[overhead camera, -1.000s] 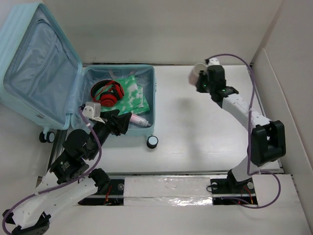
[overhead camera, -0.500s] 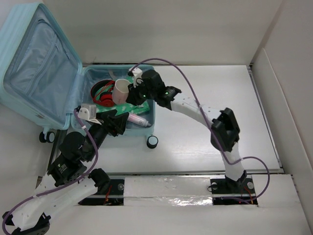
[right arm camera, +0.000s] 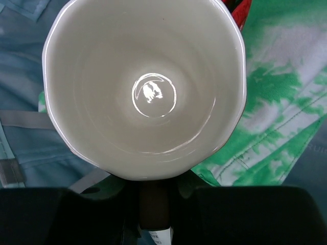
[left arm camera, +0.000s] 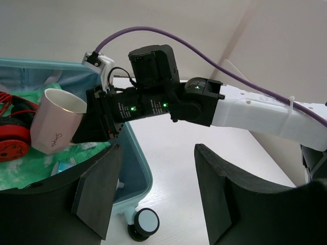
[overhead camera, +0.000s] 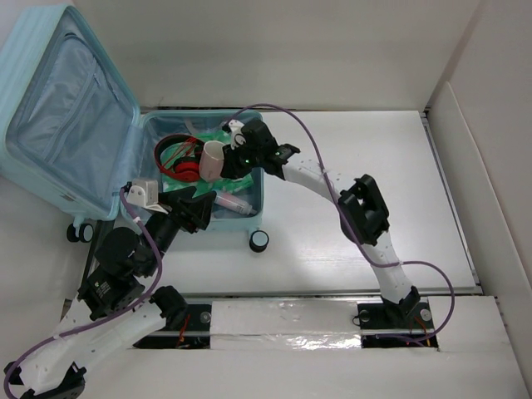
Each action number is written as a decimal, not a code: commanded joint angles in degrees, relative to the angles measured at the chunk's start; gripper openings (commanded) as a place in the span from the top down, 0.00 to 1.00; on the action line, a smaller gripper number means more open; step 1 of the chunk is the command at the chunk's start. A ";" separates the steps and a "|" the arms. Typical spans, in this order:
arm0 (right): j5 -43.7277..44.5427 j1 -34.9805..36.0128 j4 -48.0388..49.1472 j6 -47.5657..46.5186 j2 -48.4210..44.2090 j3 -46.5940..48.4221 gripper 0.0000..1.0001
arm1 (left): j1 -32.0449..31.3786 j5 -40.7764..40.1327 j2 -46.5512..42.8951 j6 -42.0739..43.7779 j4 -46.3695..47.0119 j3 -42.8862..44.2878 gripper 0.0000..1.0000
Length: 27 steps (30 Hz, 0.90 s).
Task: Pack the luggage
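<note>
Tilted pale pink faceted ceramic cup (overhead camera: pixel 212 158), glossy white inside, over green-and-white patterned cloth (right arm camera: pixel 286 117). Just left of cup: red-and-black headphones (overhead camera: pixel 184 171). A slim pinkish tube (overhead camera: pixel 235 204) lies by the luggage (overhead camera: pixel 259 199) near edge. At right, white tabletop (overhead camera: pixel 357 158).
</note>
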 commanded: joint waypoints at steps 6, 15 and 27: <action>2.10 -2.44 3.25 0.11 -7.57 -8.79 0.95 | 0.14 -0.92 0.31 0.12 2.76 -0.42 0.45; 2.17 -3.66 -4.21 -2.09 -4.68 1.37 0.57 | 0.66 -2.77 1.54 0.21 2.49 -0.51 0.45; 4.11 -7.89 -0.30 -0.86 -11.57 4.51 0.20 | 0.67 -7.59 4.52 0.39 2.23 -0.78 0.45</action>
